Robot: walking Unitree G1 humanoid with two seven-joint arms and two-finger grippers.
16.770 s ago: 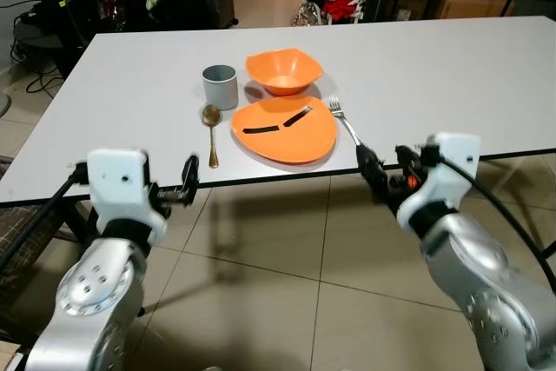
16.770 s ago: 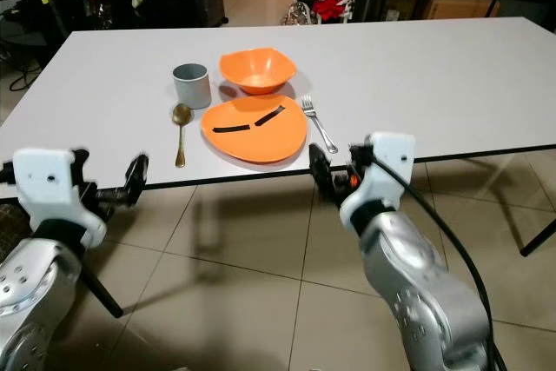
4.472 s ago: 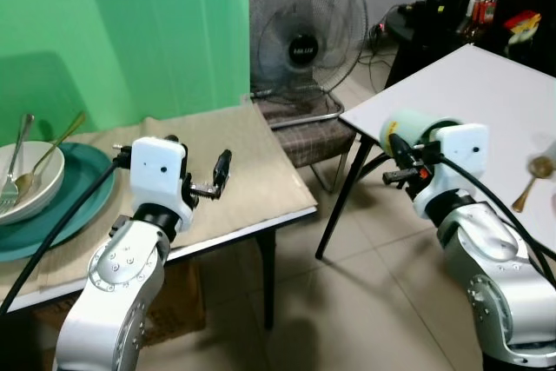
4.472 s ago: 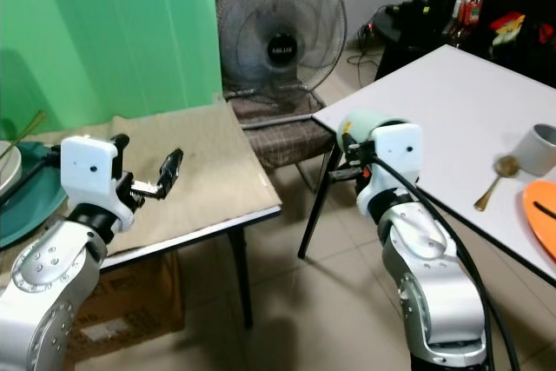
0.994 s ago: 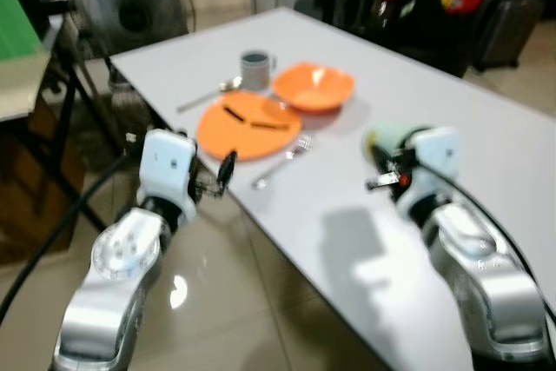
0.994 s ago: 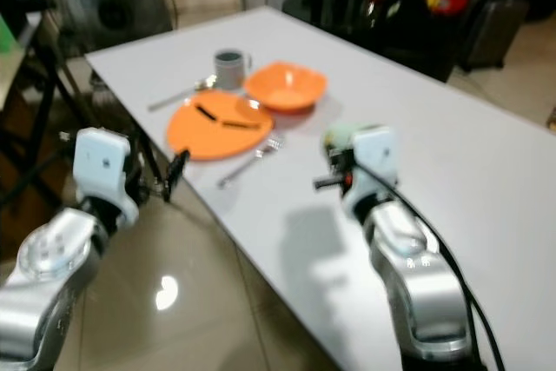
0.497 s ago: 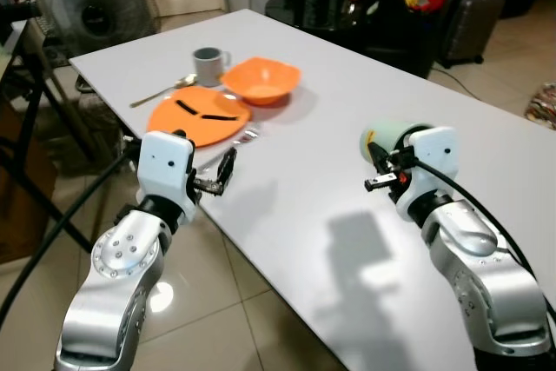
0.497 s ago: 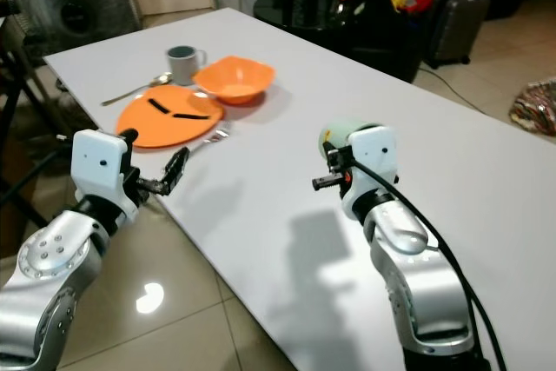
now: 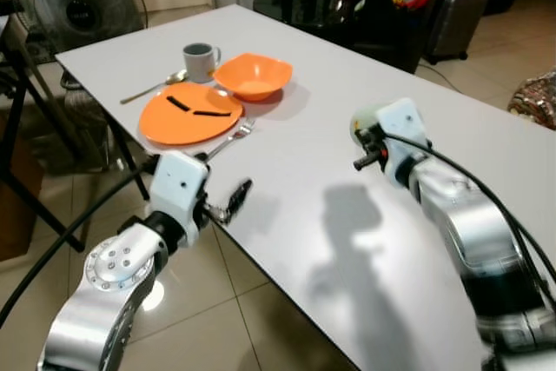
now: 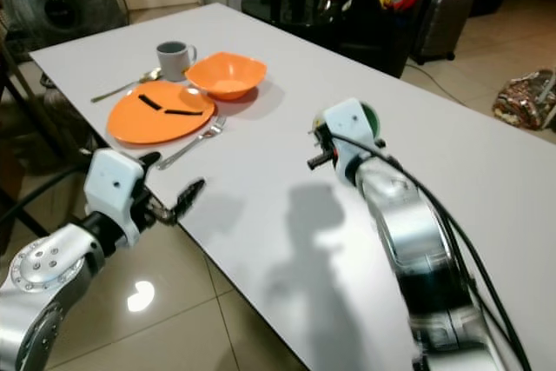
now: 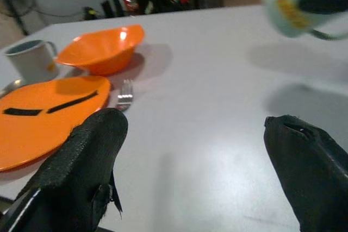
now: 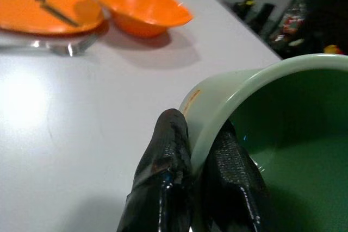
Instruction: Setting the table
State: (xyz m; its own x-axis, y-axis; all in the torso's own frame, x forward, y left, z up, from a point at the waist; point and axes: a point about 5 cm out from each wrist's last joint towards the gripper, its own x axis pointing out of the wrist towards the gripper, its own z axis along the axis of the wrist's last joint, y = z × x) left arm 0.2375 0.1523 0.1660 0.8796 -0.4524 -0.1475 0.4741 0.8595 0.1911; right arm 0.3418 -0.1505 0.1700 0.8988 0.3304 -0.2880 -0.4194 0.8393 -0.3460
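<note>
My right gripper [image 12: 191,186] pinches the rim of a pale green mug [image 12: 261,134], carried above the white table [image 9: 313,119], one finger outside the wall and one inside. I should lower it level and let go only once the base rests. My left gripper [image 11: 193,175] hangs spread and empty at the table edge. Beyond it I count one orange plate [image 9: 189,114], one orange bowl [image 9: 253,76], one fork [image 9: 228,137], one grey mug [image 9: 199,61] and what looks like one spoon [image 9: 155,88].

Matt white table [image 9: 347,128]; glossy floor tiles [image 9: 200,301]; shiny metal fork [image 9: 228,137].
</note>
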